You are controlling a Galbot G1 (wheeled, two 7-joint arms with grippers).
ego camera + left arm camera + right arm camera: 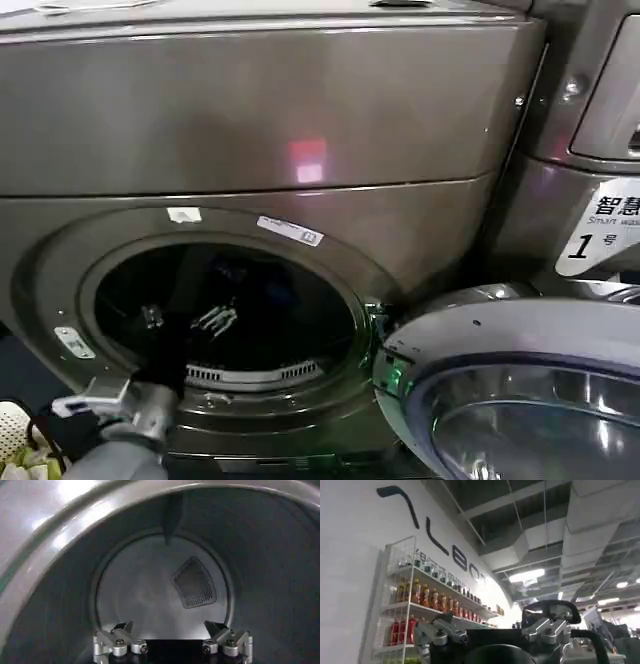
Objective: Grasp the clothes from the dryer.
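Dryer: the bronze-grey dryer point(300, 110) fills the head view, and its round mouth is wide open.
Door: the glass-and-chrome door point(520, 400) is swung out at about 4 o'clock from the mouth.
Pink light: a small pink light point(308, 160) glows on the front panel at 12 o'clock above the mouth.
Lint grille: the grey ribbed lint grille point(255, 374) sits on the mouth's rim at 6 o'clock.
Sticker: a white "1" sticker point(585, 245) shows on the panel out at 3 o'clock.
Left arm: it comes in from 7 o'clock and reaches over the rim into the drum.
Left gripper: the left gripper point(183, 318) point(167, 626) hangs inside the drum, left of the mouth's centre. Its fingers point(120, 642) are spread wide with nothing between them.
Drum: from the left wrist, the gripper faces the pale back wall point(140, 590), with a dark mesh vent point(195, 584) and a raised fin point(172, 515) at 12 o'clock.
Clothes: no clothes can be made out in the drum.
Right gripper: the right gripper point(495, 630) is away from the dryer, pointed up toward the ceiling, released and empty.
Shelf: a wire shelf of bottles point(420, 597) stands on the wall beyond it.
Laundry: pale and yellow-green laundry point(25, 460) lies in a basket at 8 o'clock, down by the left arm.
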